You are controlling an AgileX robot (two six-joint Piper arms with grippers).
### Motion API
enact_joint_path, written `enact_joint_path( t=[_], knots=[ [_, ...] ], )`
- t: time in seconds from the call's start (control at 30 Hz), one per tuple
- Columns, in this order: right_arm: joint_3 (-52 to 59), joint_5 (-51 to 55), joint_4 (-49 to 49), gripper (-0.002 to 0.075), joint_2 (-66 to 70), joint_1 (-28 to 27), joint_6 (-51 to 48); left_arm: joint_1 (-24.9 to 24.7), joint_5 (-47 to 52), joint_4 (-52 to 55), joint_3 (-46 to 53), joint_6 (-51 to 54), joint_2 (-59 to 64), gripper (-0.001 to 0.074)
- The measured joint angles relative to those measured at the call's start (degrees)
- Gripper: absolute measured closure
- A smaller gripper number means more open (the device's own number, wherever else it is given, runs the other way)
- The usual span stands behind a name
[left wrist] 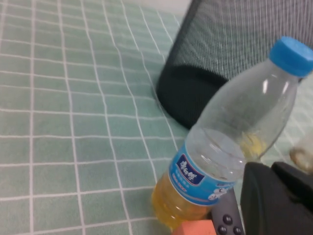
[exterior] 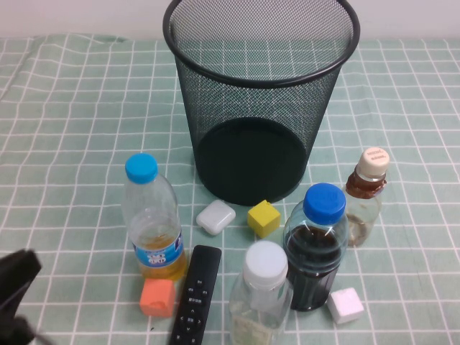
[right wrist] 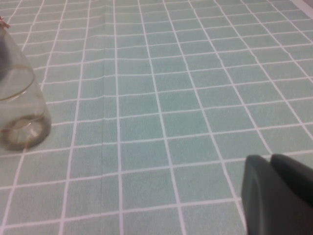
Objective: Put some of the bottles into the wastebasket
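Observation:
The black wire-mesh wastebasket (exterior: 260, 93) stands upright at the back middle and also shows in the left wrist view (left wrist: 234, 54). The white-capped bottle (exterior: 262, 298) stands at the front middle. The smaller beige-capped bottle (exterior: 366, 198) with brownish liquid stands to the right. A clear bottle base (right wrist: 19, 112) shows in the right wrist view. My left gripper (exterior: 18, 277) is at the front left, shut and empty; in its wrist view (left wrist: 271, 169) it is beside the blue-capped orange bottle (left wrist: 230, 142). My right gripper (right wrist: 269, 159) is shut, empty, over bare cloth, and outside the high view.
A blue-capped orange-liquid bottle (exterior: 152, 223) and a blue-capped dark-liquid bottle (exterior: 316, 248) stand in front of the bin. Around them lie a black remote (exterior: 195, 296), an orange cube (exterior: 157, 297), a white case (exterior: 215, 216), a yellow cube (exterior: 263, 218) and a white cube (exterior: 346, 305). Green checked cloth (exterior: 65, 144) covers the table.

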Motion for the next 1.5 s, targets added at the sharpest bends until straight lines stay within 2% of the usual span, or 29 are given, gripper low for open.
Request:
enact_joint_path(
  t=[0.27,0.53,0.73,0.83,1.0,1.1,1.13,1.2,1.3,1.37,1.5],
  knots=[
    [0.00,0.00,0.00,0.0733,0.00,0.00,0.00,0.00,7.96,-2.14,-15.25,11.77,21.59,0.0741],
    [0.00,0.00,0.00,0.0733,0.00,0.00,0.00,-4.23,8.33,-15.13,-17.05,29.87,29.82,0.0741],
    [0.00,-0.97,-0.36,0.0733,0.00,0.00,0.00,-5.74,7.86,-19.39,-17.05,40.19,31.83,0.0740],
    [0.00,-7.64,7.70,0.0733,0.00,0.00,4.02,-5.82,8.09,-21.51,-17.05,43.19,31.83,0.0741],
    [0.00,-25.98,19.76,0.0733,0.00,0.00,4.77,-5.82,13.25,-23.76,-17.05,50.28,31.83,0.0741],
    [0.00,-33.80,20.86,0.0733,0.10,0.00,4.66,-5.82,17.83,-24.89,-17.05,56.78,31.83,0.0740],
    [-0.17,-34.67,20.86,0.0733,0.10,0.00,5.35,-5.82,19.09,-25.66,-17.05,58.90,31.83,0.0740],
    [-2.86,-29.04,20.98,0.0733,0.49,0.10,7.13,-5.82,21.17,-27.25,-17.05,62.95,31.83,0.0734],
    [-9.85,-14.99,21.22,0.0733,4.40,0.19,7.13,-5.82,25.32,-28.94,-17.05,69.32,32.80,0.0662],
    [-15.61,-9.06,21.22,0.0733,8.31,0.19,3.99,-5.82,27.48,-30.24,-17.05,71.56,34.52,0.0549],
    [-25.86,-0.52,22.11,0.0733,17.80,0.19,-9.06,-5.96,29.47,-37.40,-17.05,76.67,39.71,0.0303]
  ],
)
